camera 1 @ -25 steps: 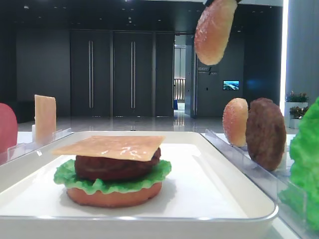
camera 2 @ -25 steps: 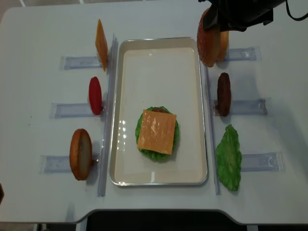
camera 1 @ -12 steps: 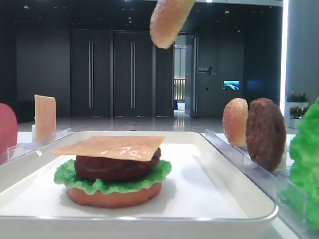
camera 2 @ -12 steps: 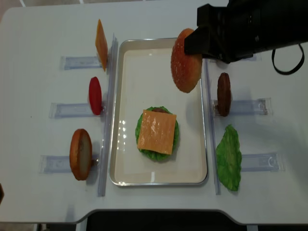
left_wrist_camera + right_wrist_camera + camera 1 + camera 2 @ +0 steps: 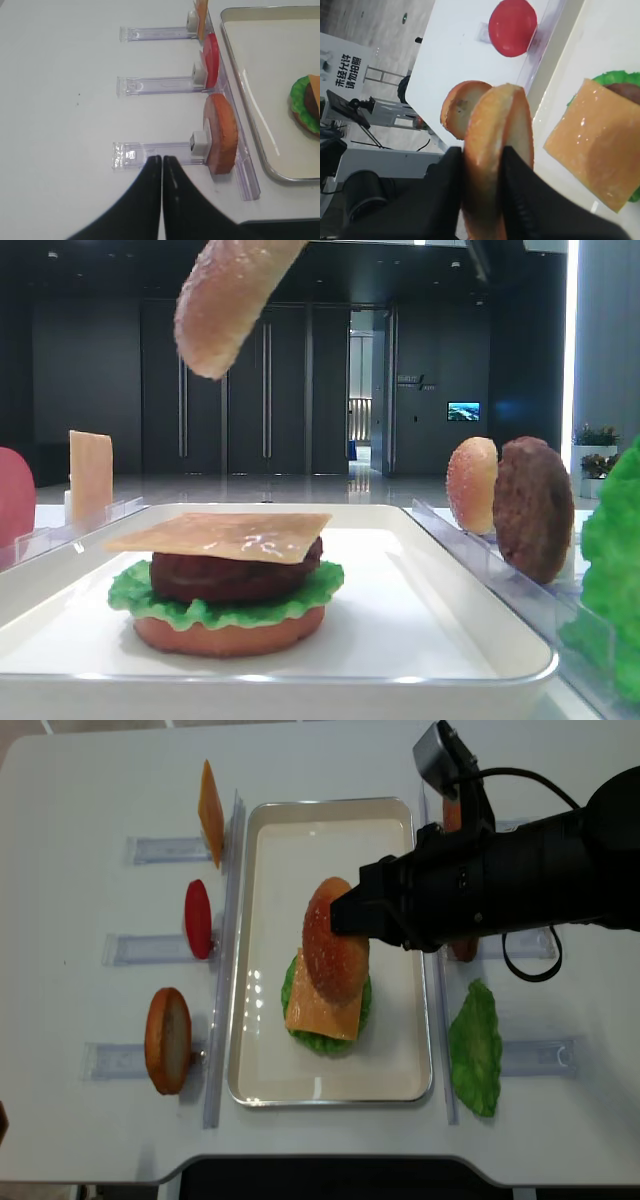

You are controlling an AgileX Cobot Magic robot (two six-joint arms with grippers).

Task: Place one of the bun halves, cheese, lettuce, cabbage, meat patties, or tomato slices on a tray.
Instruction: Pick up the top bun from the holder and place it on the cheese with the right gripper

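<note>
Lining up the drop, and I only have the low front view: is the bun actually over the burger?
Observer: From overhead, the top bun half covers the far part of the cheese, not its middle.
Operator: How is it gripped?
Observer: The right wrist view shows the right tool clamped on the bun's edge, one finger on each face.
Operator: And the left arm?
Observer: The left tool is shut and empty, over the table beside the spare bun in its stand, off the tray.
</note>
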